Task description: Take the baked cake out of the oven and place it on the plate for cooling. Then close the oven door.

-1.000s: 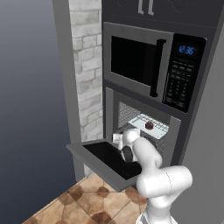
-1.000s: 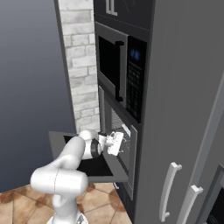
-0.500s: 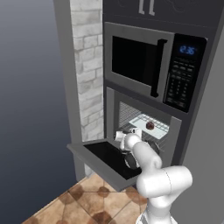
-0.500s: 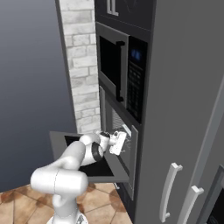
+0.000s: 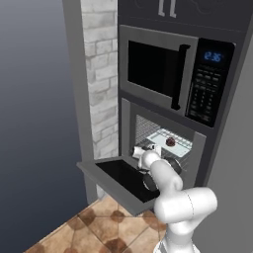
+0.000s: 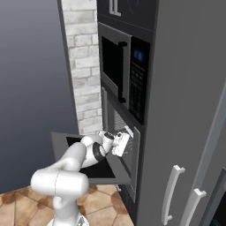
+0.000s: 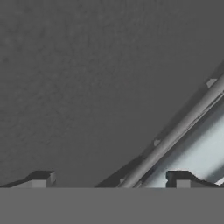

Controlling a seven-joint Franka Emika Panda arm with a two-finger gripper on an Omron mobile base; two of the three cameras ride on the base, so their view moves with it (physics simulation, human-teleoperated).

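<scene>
The oven door (image 5: 121, 178) hangs open and flat below the microwave (image 5: 168, 79). The cake (image 5: 170, 142) sits on a tray on the oven (image 5: 163, 143) rack. The gripper (image 5: 140, 150), jaws wide and empty, reaches into the oven mouth.

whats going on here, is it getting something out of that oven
Looks like it. The oven door is dropped open, and the arm's gripper is at the mouth of the oven, jaws open and holding nothing. A small dark cake sits on a light tray on the wire rack inside, not yet touched.
</scene>
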